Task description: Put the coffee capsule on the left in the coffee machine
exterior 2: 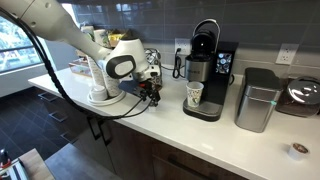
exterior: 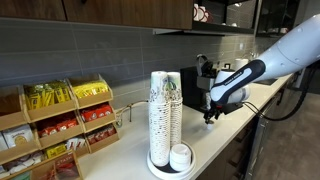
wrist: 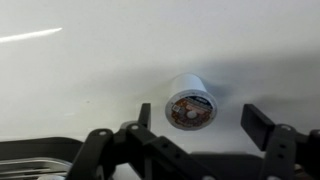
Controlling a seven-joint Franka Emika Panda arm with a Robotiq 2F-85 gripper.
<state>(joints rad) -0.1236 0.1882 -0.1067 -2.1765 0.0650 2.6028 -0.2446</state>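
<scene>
Wrist view: the coffee capsule (wrist: 188, 103) lay on bare white tabletop (wrist: 80, 60), its printed lid towards the camera. The fingers (wrist: 257, 122) were spread wide, one on each side of the capsule. Neither touched it and nothing was gripped. There was open surface all round the capsule. The only nearby obstacle was the coffee machine's drip tray at lower left, apart from it.

Exterior views: the fingers (exterior: 210, 116) hung low over the tabletop (exterior: 225, 140), between the paper cup stacks (exterior: 165, 110) and the coffee machine (exterior: 200, 78), close to the front edge. In an exterior view a stretch of free tabletop (exterior 2: 170, 118) separated the fingers (exterior 2: 152, 93) from the coffee machine (exterior 2: 205, 75).

View differences: the capsule under the fingers showed in the wrist view and only one exterior view. A snack rack (exterior: 60, 120) showed in both exterior views. A single paper cup (exterior 2: 194, 95) under the spout, a silver bin (exterior 2: 258, 100) and a small round pod (exterior 2: 296, 150) near the front edge showed in only one exterior view.

Count: one machine, one capsule at the fingers, one further pod, one loose cup.
</scene>
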